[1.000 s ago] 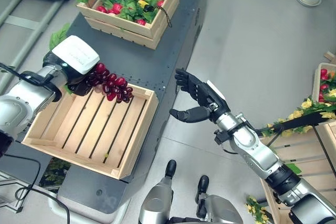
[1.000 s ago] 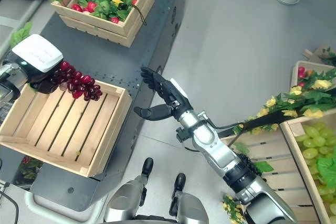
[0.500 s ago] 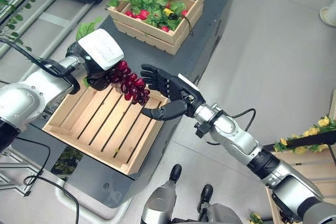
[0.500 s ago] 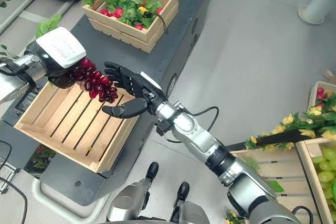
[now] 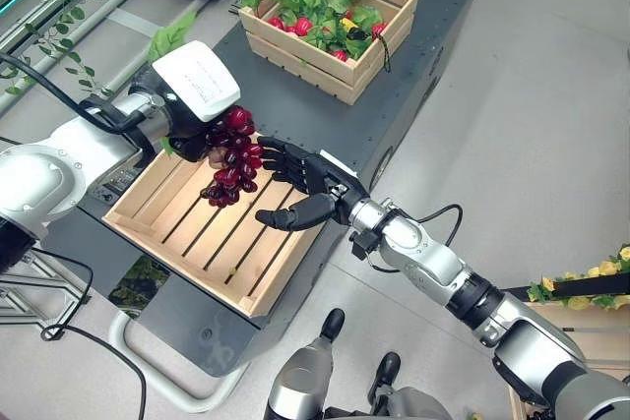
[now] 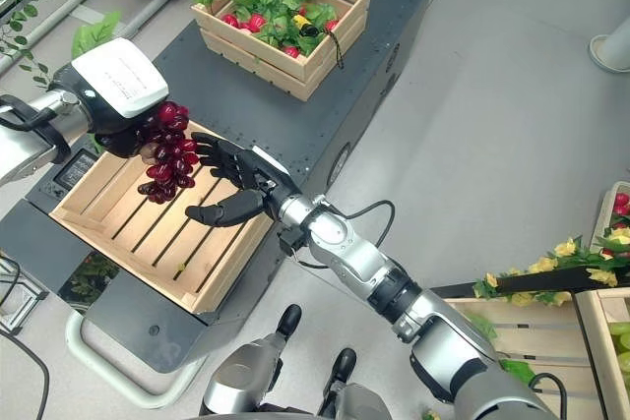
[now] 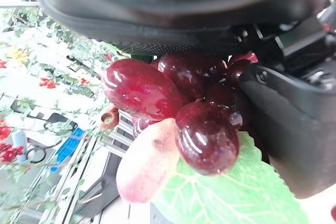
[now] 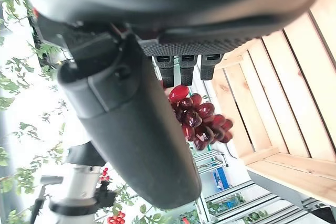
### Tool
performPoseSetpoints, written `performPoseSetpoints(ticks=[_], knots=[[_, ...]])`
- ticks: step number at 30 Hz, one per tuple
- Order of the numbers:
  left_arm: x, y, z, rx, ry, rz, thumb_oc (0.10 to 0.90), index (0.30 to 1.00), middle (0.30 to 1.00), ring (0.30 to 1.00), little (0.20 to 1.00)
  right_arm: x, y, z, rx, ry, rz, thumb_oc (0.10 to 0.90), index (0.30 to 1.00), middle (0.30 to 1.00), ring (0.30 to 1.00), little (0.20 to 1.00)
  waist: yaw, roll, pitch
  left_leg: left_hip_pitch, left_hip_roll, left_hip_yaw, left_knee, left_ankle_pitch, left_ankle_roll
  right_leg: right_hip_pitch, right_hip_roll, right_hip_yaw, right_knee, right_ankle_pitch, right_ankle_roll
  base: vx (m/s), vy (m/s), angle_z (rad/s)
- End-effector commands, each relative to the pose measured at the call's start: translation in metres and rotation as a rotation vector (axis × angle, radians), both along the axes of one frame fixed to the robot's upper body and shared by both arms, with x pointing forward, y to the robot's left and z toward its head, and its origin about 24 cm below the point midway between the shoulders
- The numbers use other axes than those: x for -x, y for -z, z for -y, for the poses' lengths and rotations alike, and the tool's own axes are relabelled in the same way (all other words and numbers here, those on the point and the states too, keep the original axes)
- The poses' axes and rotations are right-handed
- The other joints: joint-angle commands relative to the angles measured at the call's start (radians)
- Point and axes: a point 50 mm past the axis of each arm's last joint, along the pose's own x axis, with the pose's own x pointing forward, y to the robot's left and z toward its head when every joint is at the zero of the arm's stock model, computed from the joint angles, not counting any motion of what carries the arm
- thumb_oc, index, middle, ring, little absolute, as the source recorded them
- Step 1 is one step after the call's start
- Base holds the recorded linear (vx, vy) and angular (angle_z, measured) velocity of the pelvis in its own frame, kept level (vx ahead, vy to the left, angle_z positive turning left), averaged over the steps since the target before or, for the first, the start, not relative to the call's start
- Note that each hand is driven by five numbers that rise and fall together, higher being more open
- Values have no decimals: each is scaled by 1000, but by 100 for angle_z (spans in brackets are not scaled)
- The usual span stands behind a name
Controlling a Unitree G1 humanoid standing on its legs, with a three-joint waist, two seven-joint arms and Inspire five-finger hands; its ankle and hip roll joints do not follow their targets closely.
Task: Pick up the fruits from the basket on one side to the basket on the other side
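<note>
In the lower right of the right eye view a crate (image 6: 600, 327) with green grapes and flowers is seen beside the robot. Nearer the centre, the right hand (image 5: 307, 187) is held with straight, spread fingers and the thumb out beneath, just beside the grapes (image 5: 229, 157), where a second ago it was well apart from them over the floor; whether contact has been made cannot be told. The dark red bunch is held in the left hand (image 5: 182, 120), whose fingers are curled round its top, as is confirmed in the left wrist view, with a green leaf (image 7: 231, 195) lying against the fruit. The bunch is now hung with its long axis near vertical, stem end up in the hand and tip pointing down and slightly toward the lower left, over the empty slatted basket (image 5: 167, 228) on the dark worktop (image 5: 325, 130); earlier it was stretched more sideways. A handover from left to right is judged to be under way, so the transfer is only partly done. At the upper centre a farther basket (image 5: 340, 76) of leaves and red fruit is set on the same worktop.
</note>
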Motion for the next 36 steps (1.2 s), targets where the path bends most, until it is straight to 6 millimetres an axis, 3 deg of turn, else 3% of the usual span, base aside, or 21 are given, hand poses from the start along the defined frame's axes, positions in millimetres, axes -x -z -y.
performPoseSetpoints(ticks=[1, 13, 24, 34, 35, 36], knots=[[-6, 5, 0, 95, -2, 27, 400, 300, 300, 300, 300, 16, 7, -33, -130, -23, -40, 800, 900, 900, 900, 900, 19, 29, -351, 33, -53, 20, -35, -81, 0, -50, -45, -19, 31, 21, 14, -11, -10, 8], [-3, 9, 25, 110, 63, 10, 400, 300, 300, 300, 300, 9, 1, -29, -224, 138, -81, 800, 900, 900, 900, 900, 11, 37, -366, 29, -55, 14, -43, -76, 2, -52, -44, -16, 21, 26, 11, -1, -1, 0], [-6, 9, 26, 150, 64, -5, 400, 300, 300, 300, 300, 12, -2, -33, -238, 123, -103, 800, 900, 900, 900, 900, 5, 33, -368, 25, -50, 31, -44, -77, 2, -57, -43, -13, 17, 28, 10, -3, 2, 1], [-2, 12, 39, 145, 104, -28, 400, 300, 300, 300, 300, 12, -3, -32, -258, 130, -99, 800, 900, 900, 900, 900, 8, 28, -374, 25, -50, 31, -46, -77, 3, -56, -44, -19, 17, 27, 11, 0, 0, 0], [-2, 13, 40, 144, 102, -34, 400, 300, 300, 300, 300, 12, -5, -32, -263, 130, -98, 725, 787, 787, 787, 787, 8, 28, -374, 26, -50, 30, -46, -77, 3, -56, -44, -20, 17, 27, 11, 0, 0, 0], [-2, 13, 40, 144, 102, -35, 400, 300, 300, 300, 300, 12, -5, -32, -264, 130, -97, 692, 738, 738, 738, 738, 8, 28, -374, 26, -50, 30, -46, -77, 3, -56, -43, -20, 17, 27, 11, 0, 0, 0]])
